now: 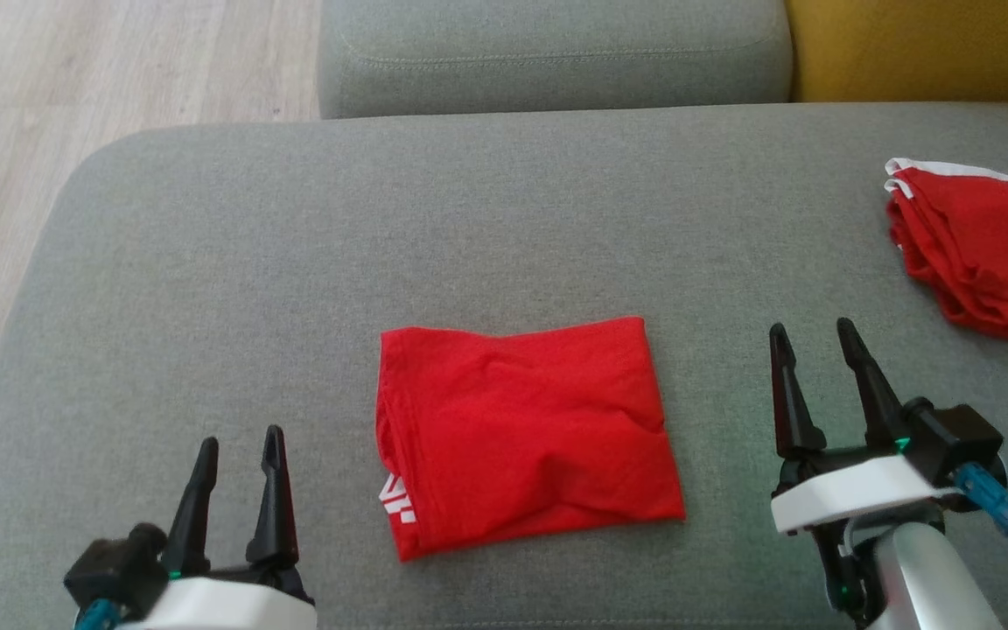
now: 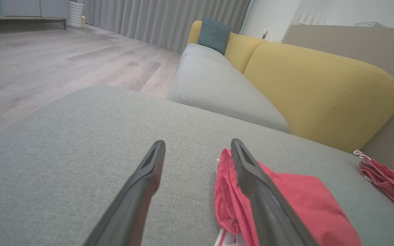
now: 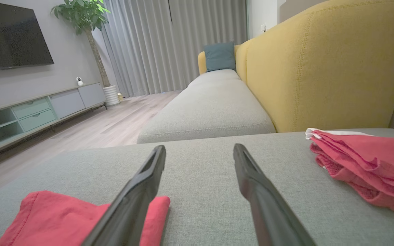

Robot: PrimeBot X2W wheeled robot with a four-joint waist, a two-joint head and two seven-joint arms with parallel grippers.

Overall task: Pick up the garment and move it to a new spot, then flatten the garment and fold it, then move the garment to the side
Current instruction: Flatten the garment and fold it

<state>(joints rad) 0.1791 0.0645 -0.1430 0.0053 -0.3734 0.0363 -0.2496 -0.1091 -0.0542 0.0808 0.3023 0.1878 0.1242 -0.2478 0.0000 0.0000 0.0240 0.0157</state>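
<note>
While both of my arms sit low at the near edge of the grey cushion point(image 1: 206, 262), my left gripper point(image 1: 241, 437) has its two dark fingers spread well apart with nothing between them, tips pointing away from me. It stands just to the left of the folded red garment point(image 1: 530, 429), with bare cushion showing between them from the head view. My right gripper point(image 1: 812, 325) is spread about as wide and is just as empty. It stands to the right of the garment and a little farther forward than the left one, also clear of the cloth.

Between the two grippers the garment lies flat near the middle of the cushion, folded into a rough rectangle. Its top layer is creased, and a bit of white print peeks out at its near left corner.

Farther out, a second red garment point(image 1: 981, 254) with white trim lies bunched at the far right of the cushion, well apart from the folded one. Beyond the cushion comes a grey sofa seat point(image 1: 556, 52) with a yellow backrest point(image 1: 924, 44). A teal pillow point(image 2: 214, 34) sits at the sofa's far end, and pale wooden floor point(image 1: 119, 61) lies off to my left.
</note>
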